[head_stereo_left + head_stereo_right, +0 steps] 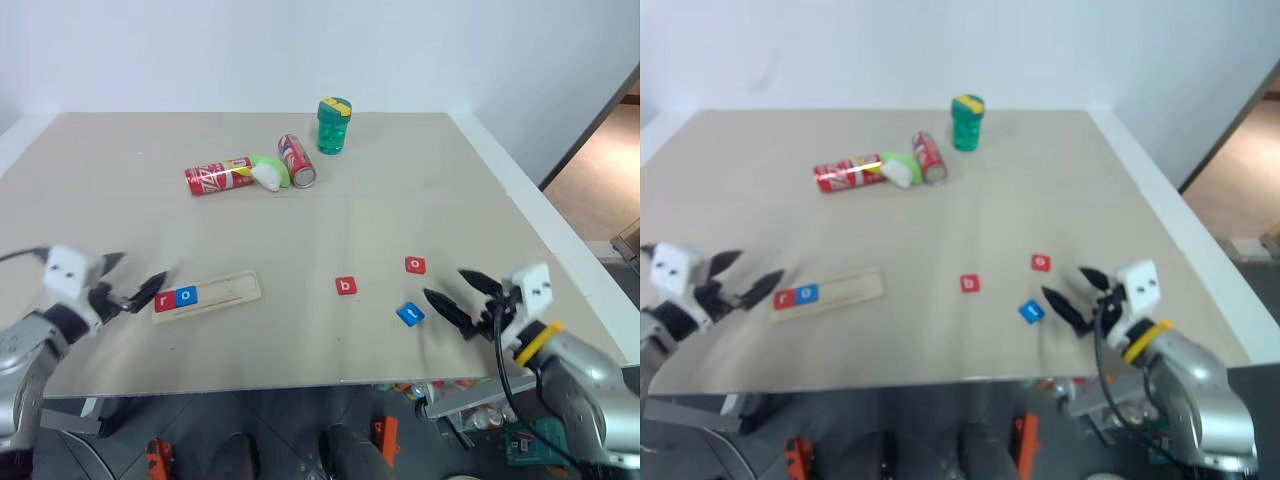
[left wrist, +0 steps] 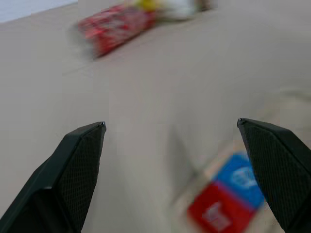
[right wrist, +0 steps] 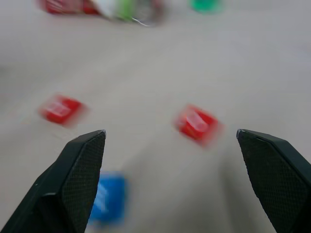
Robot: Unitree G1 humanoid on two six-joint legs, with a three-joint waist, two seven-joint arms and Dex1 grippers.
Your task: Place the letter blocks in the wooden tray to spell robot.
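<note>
The wooden tray (image 1: 207, 294) lies near the tabletop's (image 1: 300, 230) front left, with a red r (image 1: 165, 299) and blue o (image 1: 186, 296) seated at its left end; three places are judged still unfilled. Further right lie a red b (image 1: 345, 286), blue t (image 1: 409, 314) and red o (image 1: 415, 265), loose. The left claw (image 1: 140, 292) and right claw (image 1: 452, 293) both gape wide, holding nothing. The beige tabletop meets a white wall; soda cans (image 1: 250, 170) and a green bottle (image 1: 333, 125) sit at the back.

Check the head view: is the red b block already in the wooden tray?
No, the red b block lies on the table, apart from the wooden tray.
</note>
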